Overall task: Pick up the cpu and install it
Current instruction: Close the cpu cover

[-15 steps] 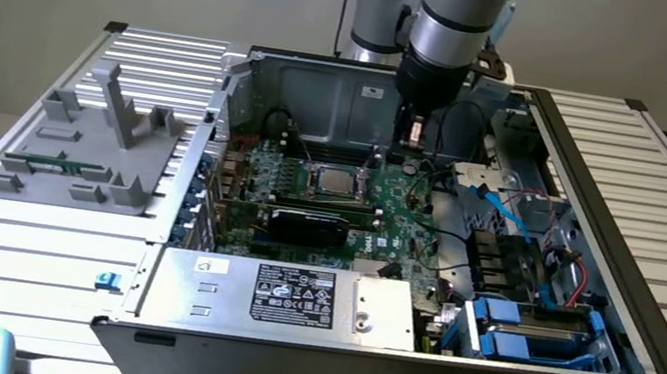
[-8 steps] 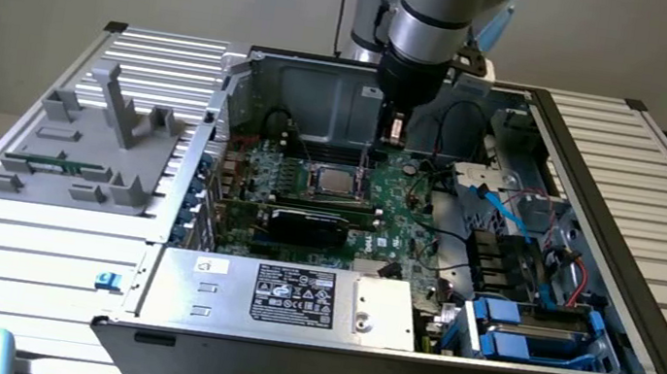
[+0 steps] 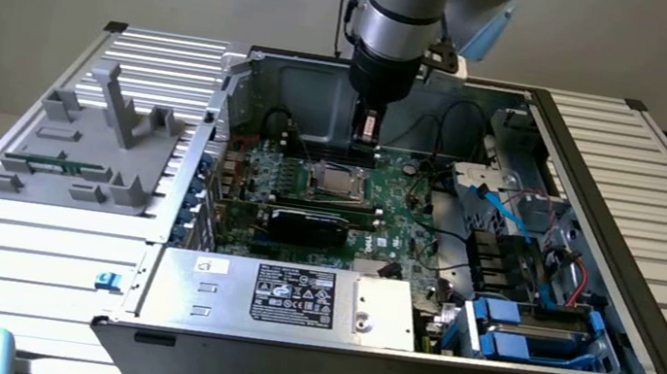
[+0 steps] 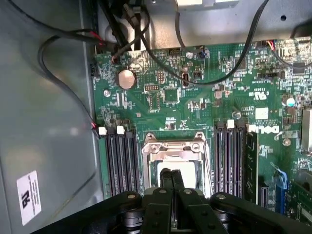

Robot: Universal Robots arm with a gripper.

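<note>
1. The pincer (image 3: 367,137), its fingers pressed together, hangs over the motherboard (image 3: 403,211) inside the open computer case (image 3: 595,189);
2. The cpu (image 3: 334,183) lies flat in the socket frame (image 4: 174,144), below the pincer and apart from it

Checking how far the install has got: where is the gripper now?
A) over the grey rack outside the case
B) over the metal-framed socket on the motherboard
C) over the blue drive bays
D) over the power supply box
B: the shut gripper hangs right over the metal-framed socket on the motherboard.
</note>
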